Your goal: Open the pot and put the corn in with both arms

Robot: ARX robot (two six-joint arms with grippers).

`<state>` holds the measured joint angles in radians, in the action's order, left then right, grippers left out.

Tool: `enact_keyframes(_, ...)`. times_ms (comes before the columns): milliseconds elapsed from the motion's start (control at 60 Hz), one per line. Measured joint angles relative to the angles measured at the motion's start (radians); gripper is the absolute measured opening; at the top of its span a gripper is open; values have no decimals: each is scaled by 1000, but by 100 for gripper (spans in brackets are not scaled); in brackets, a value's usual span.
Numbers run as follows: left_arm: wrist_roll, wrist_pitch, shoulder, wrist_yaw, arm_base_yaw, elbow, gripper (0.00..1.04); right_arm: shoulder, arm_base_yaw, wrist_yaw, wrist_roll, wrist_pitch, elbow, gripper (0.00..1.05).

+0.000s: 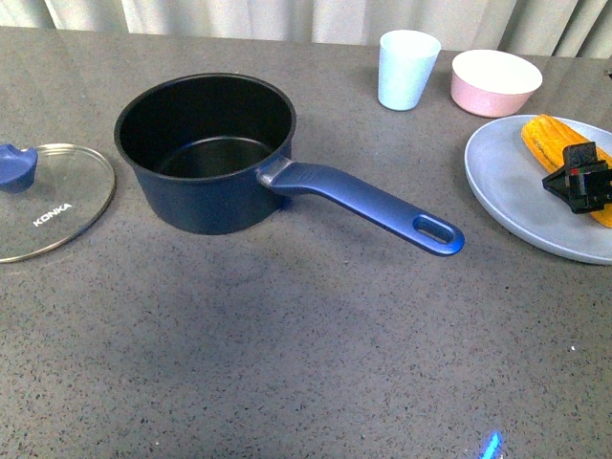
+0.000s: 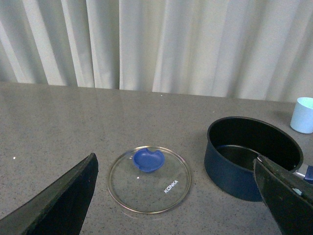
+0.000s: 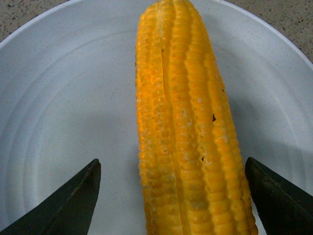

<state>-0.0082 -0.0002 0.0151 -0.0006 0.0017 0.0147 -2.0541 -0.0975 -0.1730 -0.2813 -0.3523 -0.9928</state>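
Observation:
The navy pot (image 1: pixel 206 153) stands open on the grey table, black inside, its long blue handle (image 1: pixel 378 206) pointing right. Its glass lid (image 1: pixel 43 201) lies flat at the far left, blue knob up. The left wrist view shows the lid (image 2: pixel 149 178) below my open left gripper (image 2: pixel 181 196), with the pot (image 2: pixel 252 156) beside it. The yellow corn (image 1: pixel 559 153) lies on a pale grey plate (image 1: pixel 516 186) at the right. My right gripper (image 1: pixel 581 179) hovers over it, open. In the right wrist view the corn (image 3: pixel 188 132) lies between the spread fingers of the right gripper (image 3: pixel 173 196).
A pale blue cup (image 1: pixel 407 69) and a pink bowl (image 1: pixel 495 82) stand at the back, right of the pot. White curtains hang behind the table. The cup (image 2: pixel 304 115) also shows at the edge of the left wrist view.

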Motion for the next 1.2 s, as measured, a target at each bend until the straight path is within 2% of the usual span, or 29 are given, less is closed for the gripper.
enact_keyframes(183,0,0,0,0,0,0,96,-10,-6,3,5,4,-9,52)
enact_keyframes(267,0,0,0,0,0,0,96,-10,-12,-5,9,8,-12,42)
enact_keyframes(417,0,0,0,0,0,0,96,-2,-32,-37,28,13,-12,30)
enact_keyframes(584,0,0,0,0,0,0,96,119,-25,-130,80,43,27,24)
enact_keyframes(651,0,0,0,0,0,0,96,193,12,-156,97,66,37,23)
enact_keyframes(801,0,0,0,0,0,0,96,286,159,-178,135,106,39,23)
enact_keyframes(1018,0,0,0,0,0,0,96,279,347,-150,189,140,-47,22)
enact_keyframes(1201,0,0,0,0,0,0,96,217,461,-129,199,177,-165,22)
